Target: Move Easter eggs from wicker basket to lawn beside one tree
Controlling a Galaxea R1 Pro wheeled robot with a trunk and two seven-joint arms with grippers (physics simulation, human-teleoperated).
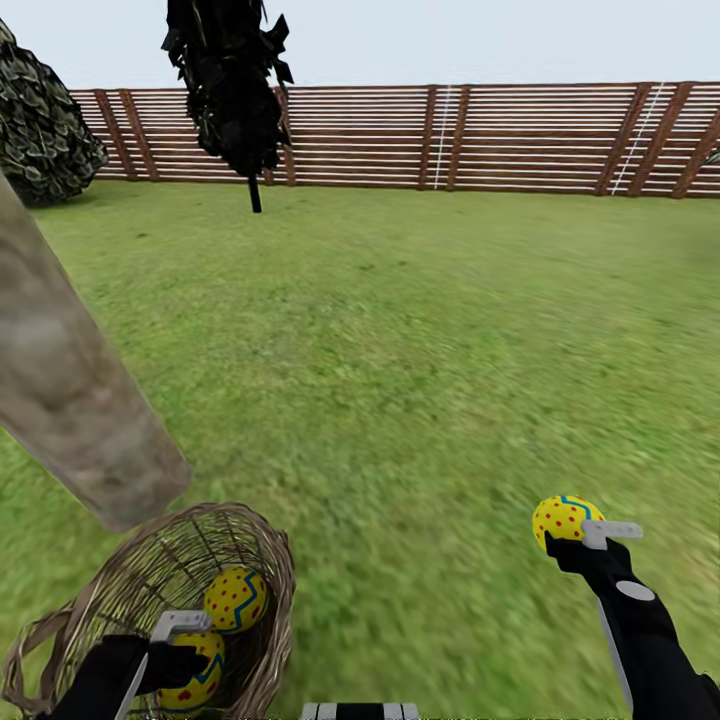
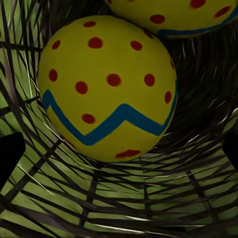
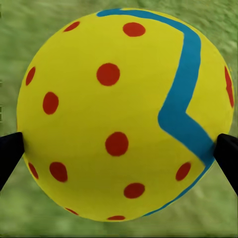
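Note:
The wicker basket (image 1: pixel 120 590) stands on the lawn (image 1: pixel 420 380) at the foot of the tree's grey-tan trunk (image 1: pixel 70 400). Two yellow Easter eggs lie inside it, one (image 1: pixel 236 598) just beyond the other (image 1: pixel 195 678). My left gripper (image 1: pixel 190 655) reaches into the basket, open, its fingers (image 2: pixel 10 158) spread wide on either side of the nearer egg (image 2: pixel 106 87) without touching it. The second egg (image 2: pixel 173 15) lies behind. My right gripper (image 1: pixel 572 535) is shut on the third egg (image 1: pixel 562 518), held above the grass; its fingertips (image 3: pixel 10 153) press the egg's (image 3: pixel 124 114) sides.
A brown slat fence (image 1: pixel 450 135) closes the far side of the garden. A narrow black-leaved tree (image 1: pixel 235 90) stands before it, and a round dark bush (image 1: pixel 40 130) sits at the far left. Wide grass stretches ahead and to the right.

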